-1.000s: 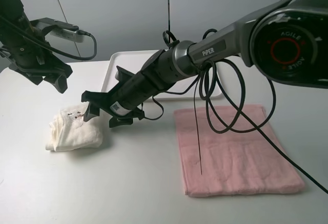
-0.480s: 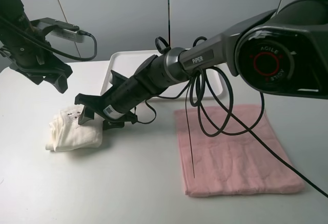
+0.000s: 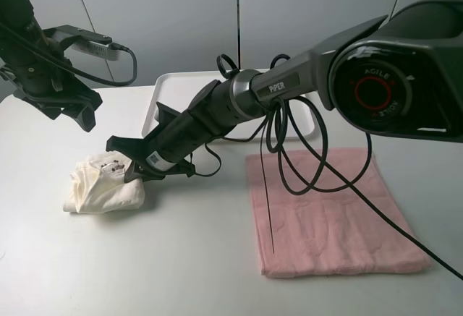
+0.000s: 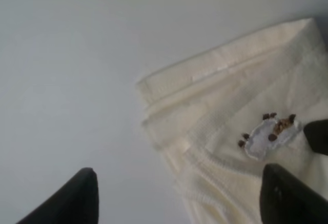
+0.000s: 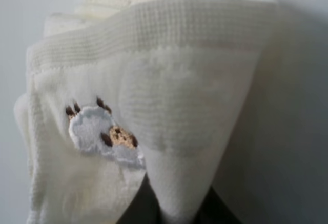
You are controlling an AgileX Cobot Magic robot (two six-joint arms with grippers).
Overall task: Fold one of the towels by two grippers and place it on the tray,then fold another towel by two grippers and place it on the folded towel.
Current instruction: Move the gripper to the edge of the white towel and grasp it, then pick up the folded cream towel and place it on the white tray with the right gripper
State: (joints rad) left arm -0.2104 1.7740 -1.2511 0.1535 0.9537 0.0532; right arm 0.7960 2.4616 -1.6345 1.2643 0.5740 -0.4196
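White table, grey wall behind; cream towel sits folded at its left, not yet on the tray. Right gripper: jaws clenched on the towel's top fold. Left gripper: jaws released, hovering above. Best lifted slowly, layers kept together. Count: two towels (pink towel lies flat), one tray, two grippers.

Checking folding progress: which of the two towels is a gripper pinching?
The cream towel, bunched at the left: the right gripper is shut on a fold of it. The pink towel lies flat, no gripper on it.
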